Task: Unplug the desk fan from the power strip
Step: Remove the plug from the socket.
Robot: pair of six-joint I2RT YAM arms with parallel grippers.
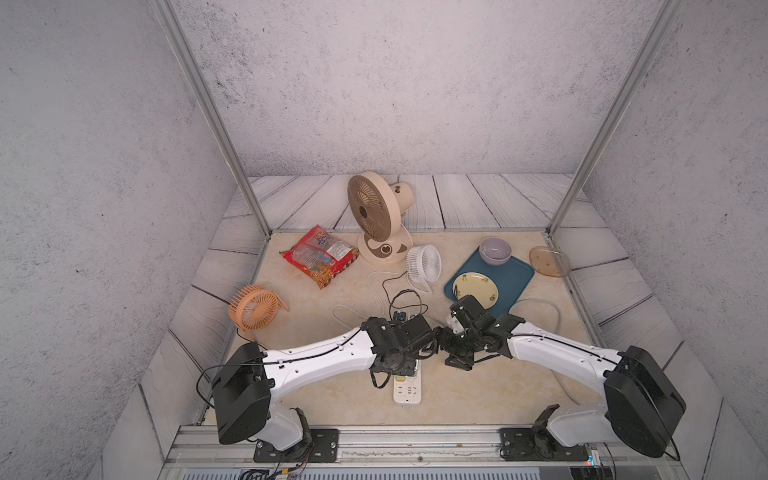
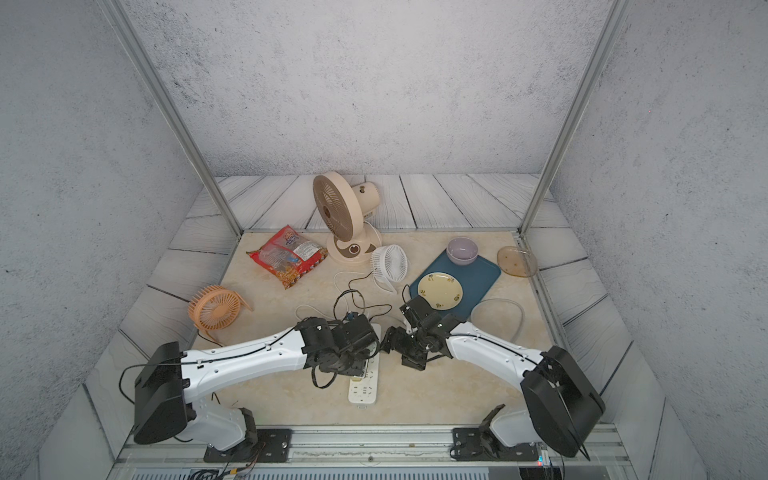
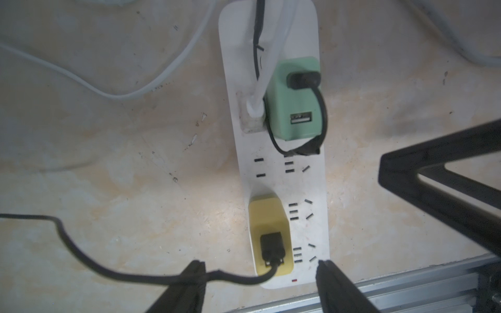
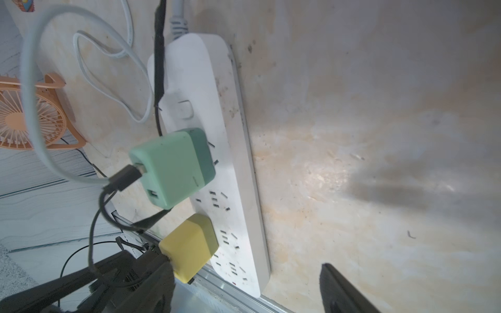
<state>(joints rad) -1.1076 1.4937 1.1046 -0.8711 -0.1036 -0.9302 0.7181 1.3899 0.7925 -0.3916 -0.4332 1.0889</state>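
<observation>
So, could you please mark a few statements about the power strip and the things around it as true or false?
1. A green adapter and a yellow adapter sit in the power strip. True.
2. The left gripper is shut on the yellow adapter. False: it is open above that end of the power strip.
3. The plate lies on the tray. True.
4. The orange fan stands on the tray. False: it is on the table, across from the tray.

Your left arm (image 2: pixel 249 355) reaches over the white power strip (image 2: pixel 365 390), covering much of it; your right arm (image 2: pixel 490 349) ends just beside. A beige desk fan (image 2: pixel 334 214) stands behind.
</observation>
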